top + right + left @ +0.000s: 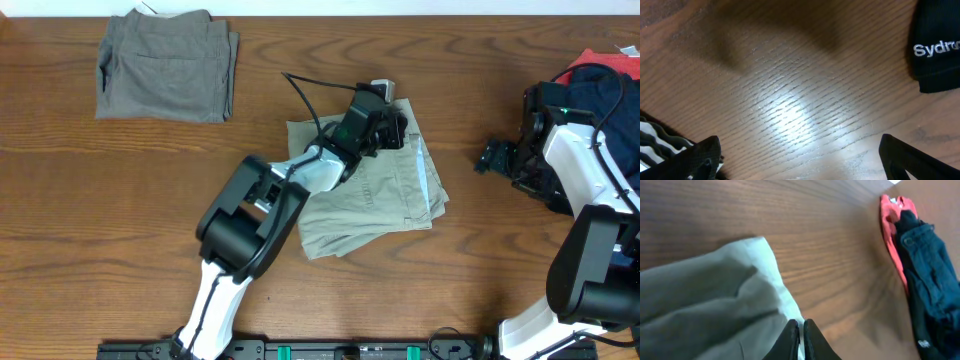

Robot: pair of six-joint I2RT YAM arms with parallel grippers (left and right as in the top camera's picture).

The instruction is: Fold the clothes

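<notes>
A pale green garment (375, 200) lies partly folded at the table's middle. My left gripper (392, 125) sits over its far right corner, shut and empty above the cloth's pale edge; the left wrist view shows the fingers (801, 330) closed above that edge of the garment (710, 300). A folded grey garment (165, 65) lies at the far left. My right gripper (493, 157) is open and empty over bare wood at the right, its fingers (800, 155) wide apart, beside a pile of dark blue and red clothes (600, 75).
The pile of dark and red clothes shows in the left wrist view (917, 265). A dark cloth with white lettering (937, 50) lies at the right wrist view's upper right. A black cable (305, 95) runs from the left arm.
</notes>
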